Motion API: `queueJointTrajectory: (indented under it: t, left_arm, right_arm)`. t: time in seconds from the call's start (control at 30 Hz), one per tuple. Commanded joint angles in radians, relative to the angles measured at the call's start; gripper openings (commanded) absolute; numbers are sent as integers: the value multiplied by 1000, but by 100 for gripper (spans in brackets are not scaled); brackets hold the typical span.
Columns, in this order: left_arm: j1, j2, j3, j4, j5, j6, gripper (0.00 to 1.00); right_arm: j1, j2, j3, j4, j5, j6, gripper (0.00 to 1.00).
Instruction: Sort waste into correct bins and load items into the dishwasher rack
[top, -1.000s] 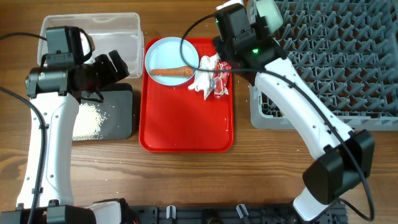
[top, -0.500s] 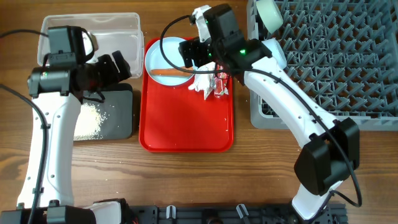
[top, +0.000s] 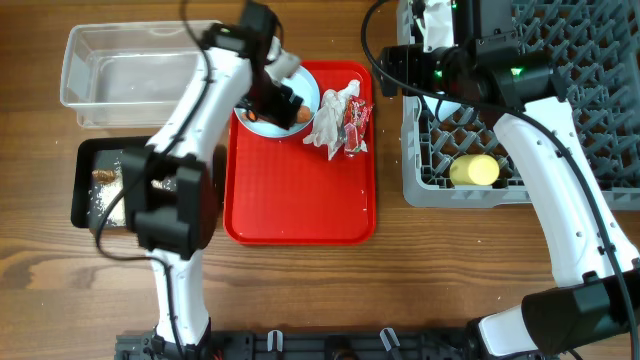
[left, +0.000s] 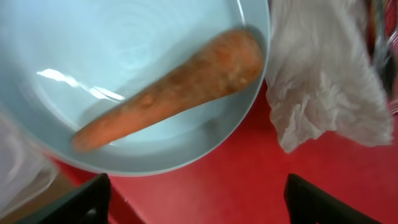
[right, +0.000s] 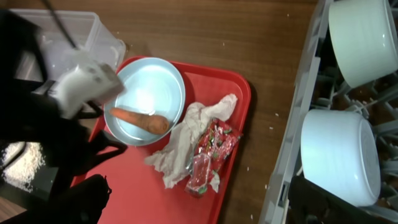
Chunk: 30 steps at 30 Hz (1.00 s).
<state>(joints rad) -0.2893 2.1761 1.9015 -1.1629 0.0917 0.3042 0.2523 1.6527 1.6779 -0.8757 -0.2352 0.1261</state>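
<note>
1. Orange carrot is lying across the pale blue plate, on the red tray near the counter's far edge.
2. Left gripper is hovering above it, spread wide, gripping nothing.
3. Right gripper is hanging spread and empty over the dishwasher rack, far right corner.
4. Waste sorting is probably proceeding: next, pinching the carrot and carrying it to the black tray by the left edge.

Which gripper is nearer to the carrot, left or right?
Left. The left gripper hangs directly over the carrot on the plate; the right gripper is off to the side, by the dishwasher rack.
</note>
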Motion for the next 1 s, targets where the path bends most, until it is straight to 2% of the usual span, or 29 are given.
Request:
queueJointTrajectory:
  t: [0.0,0.13,0.23,0.53,0.7,0.9,0.93,0.97]
  left_arm:
    - [-24,43,24,45,-34,143,86]
    - [-18,56,22,128,-34,172,81]
    - [-5,78,22,161,-38,211,73]
    - [4,121,14,188,-42,212,75]
    - [13,179,14,182,-41,212,68]
    - [13,185,14,168,-28,148,46]
    - [12,185,14,159,-26,147,37]
    - [11,185,14,157,-26,111,17]
  right_arm:
    - [4,4,11,-5,9,-19,96]
    - [3,4,11,-17,9,-19,95]
    - [3,4,9,-27,9,-18,94]
    - [3,10,9,-42,9,-19,94]
    - [3,10,9,-51,9,-21,94]
    - [3,10,9,-56,9,-21,94]
    - [3,10,9,-56,9,-21,94]
    - [3,10,9,-55,9,-21,94]
